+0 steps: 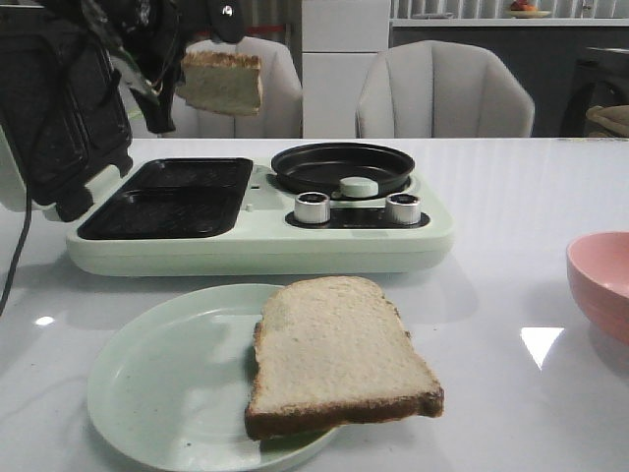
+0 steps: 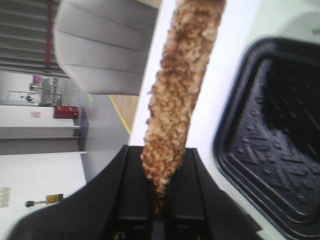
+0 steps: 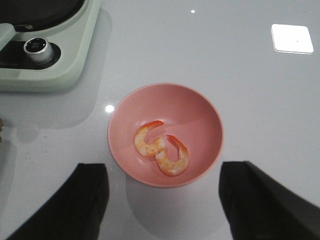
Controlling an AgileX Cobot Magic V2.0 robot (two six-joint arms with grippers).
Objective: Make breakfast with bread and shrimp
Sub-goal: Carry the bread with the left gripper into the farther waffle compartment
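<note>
Bread, a beige brown-crusted slice (image 1: 222, 83), hangs clamped in our left gripper (image 2: 161, 210) at upper left, while our right gripper (image 3: 162, 205) gapes above two orange shrimp (image 3: 161, 154).

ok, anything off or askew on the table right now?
One thing: the bread slice on the pale green plate sits off-centre and overhangs its right rim. The slice held by the left gripper and the two shrimp in the pink bowl look fine. Nothing spilled.

I'm looking at a staged dining corner in a lab or office. Padded grey chairs (image 1: 447, 88) behind a white table (image 1: 511, 197) with a breakfast-maker appliance (image 1: 260, 241); red extinguisher (image 2: 65, 112) on the floor beyond.
</note>
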